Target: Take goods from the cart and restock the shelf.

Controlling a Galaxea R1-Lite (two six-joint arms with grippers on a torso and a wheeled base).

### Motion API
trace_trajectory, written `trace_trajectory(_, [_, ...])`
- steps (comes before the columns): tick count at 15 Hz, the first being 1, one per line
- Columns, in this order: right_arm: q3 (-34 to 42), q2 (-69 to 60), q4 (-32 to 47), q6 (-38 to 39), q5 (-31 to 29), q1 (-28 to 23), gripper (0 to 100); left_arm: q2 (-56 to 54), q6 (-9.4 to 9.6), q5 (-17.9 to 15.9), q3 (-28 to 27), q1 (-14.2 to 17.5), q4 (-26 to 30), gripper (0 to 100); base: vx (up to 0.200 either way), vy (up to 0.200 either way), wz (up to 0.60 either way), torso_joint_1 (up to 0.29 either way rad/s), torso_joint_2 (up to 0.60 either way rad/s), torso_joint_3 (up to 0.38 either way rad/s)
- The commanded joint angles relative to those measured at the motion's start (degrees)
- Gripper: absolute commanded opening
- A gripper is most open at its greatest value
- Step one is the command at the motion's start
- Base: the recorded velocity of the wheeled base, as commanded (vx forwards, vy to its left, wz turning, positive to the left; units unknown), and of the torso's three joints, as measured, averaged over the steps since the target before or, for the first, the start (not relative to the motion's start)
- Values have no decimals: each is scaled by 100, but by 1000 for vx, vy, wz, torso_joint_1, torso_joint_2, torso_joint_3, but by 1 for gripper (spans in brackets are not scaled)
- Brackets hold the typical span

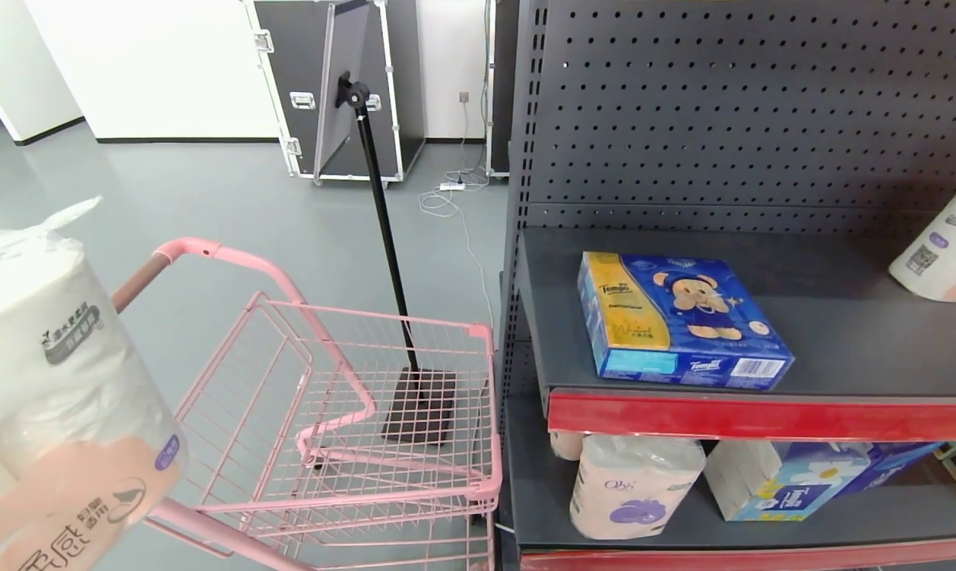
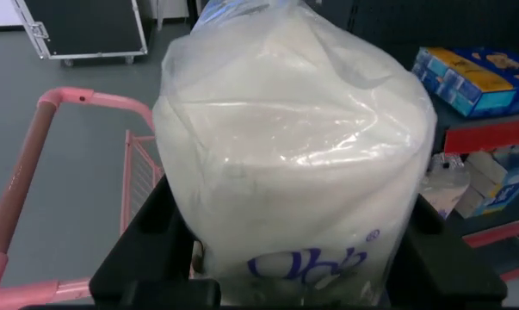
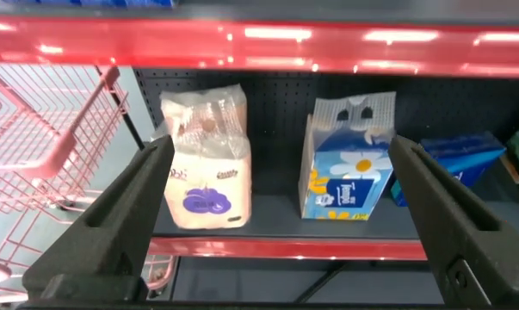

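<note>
A large plastic-wrapped toilet paper pack [image 1: 58,396] hangs at the near left, above and left of the pink cart [image 1: 495,412]. My left gripper [image 2: 293,232] is shut on this pack [image 2: 293,146], one black finger on each side. The cart basket holds no goods. My right gripper [image 3: 281,151] stands open, level with the lower shelf [image 3: 276,220], facing a toilet roll pack [image 3: 209,164] and a tissue pack [image 3: 349,159]. The upper shelf [image 1: 843,333] carries a blue tissue box [image 1: 680,321] lying flat.
Another toilet paper pack [image 1: 946,246] leans at the upper shelf's right edge. The lower shelf holds a roll pack [image 1: 632,492] and blue tissue packs [image 1: 795,480]. A black pole stand [image 1: 383,230] rises behind the cart. Black flight cases [image 1: 343,87] stand by the far wall.
</note>
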Motion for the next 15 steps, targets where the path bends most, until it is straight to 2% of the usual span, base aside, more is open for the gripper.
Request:
trace_trajectory(1, [1, 6, 4, -5, 0, 0, 100, 168, 14, 9, -31, 8, -13, 0, 0, 0, 0, 212, -544, -330])
trace_trajectory(9, [1, 6, 4, 4, 0, 0, 100, 353, 49, 9, -154, 8, -48, 0, 0, 0, 0, 164, -402, -243])
trace_trajectory(13, [1, 6, 4, 13, 0, 0, 100, 361, 58, 18, -154, 17, -48, 0, 0, 0, 0, 110, -267, -148])
trace_trajectory(15, [1, 6, 4, 13, 0, 0, 100, 388, 58, 27, -154, 17, -56, 0, 0, -200, 0, 17, -27, -22])
